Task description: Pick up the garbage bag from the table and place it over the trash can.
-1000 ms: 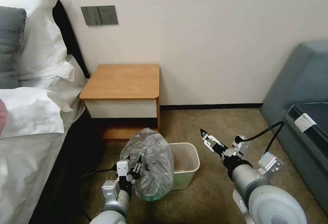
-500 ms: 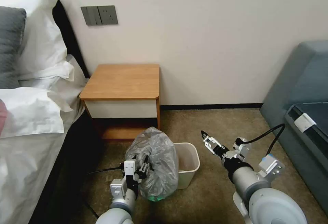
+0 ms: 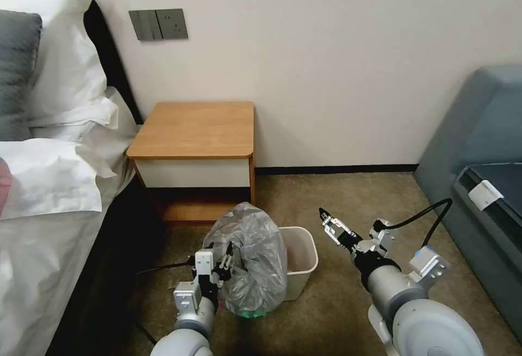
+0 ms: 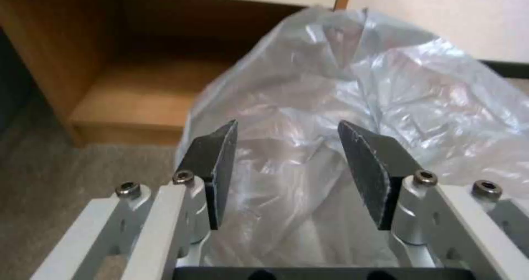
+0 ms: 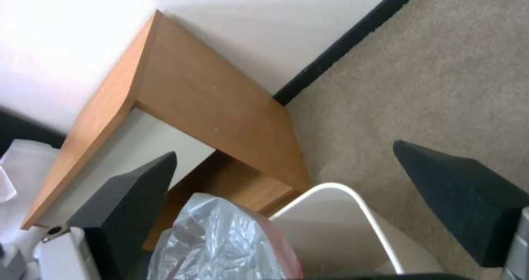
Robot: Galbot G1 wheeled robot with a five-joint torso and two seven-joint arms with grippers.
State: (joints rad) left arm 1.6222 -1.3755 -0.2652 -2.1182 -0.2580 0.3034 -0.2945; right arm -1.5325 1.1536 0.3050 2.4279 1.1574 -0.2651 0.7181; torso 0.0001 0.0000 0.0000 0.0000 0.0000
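Observation:
The garbage bag, grey and crinkled, bulges over the left side of the cream trash can on the carpet in front of the table. My left gripper is pressed against the bag's near side. In the left wrist view the left gripper is open, and the bag fills the space between and beyond its fingers. My right gripper hovers open just right of the can. In the right wrist view it sits above the can's rim and the bag.
A bed with white pillows runs along the left, close to my left arm. A grey sofa stands at the right. Bare carpet lies between the can and the sofa. The table's low shelf is just behind the bag.
My left arm has shifted right, and the bag with it, so the bag covers more of the can's left side. The right gripper has hardly moved.

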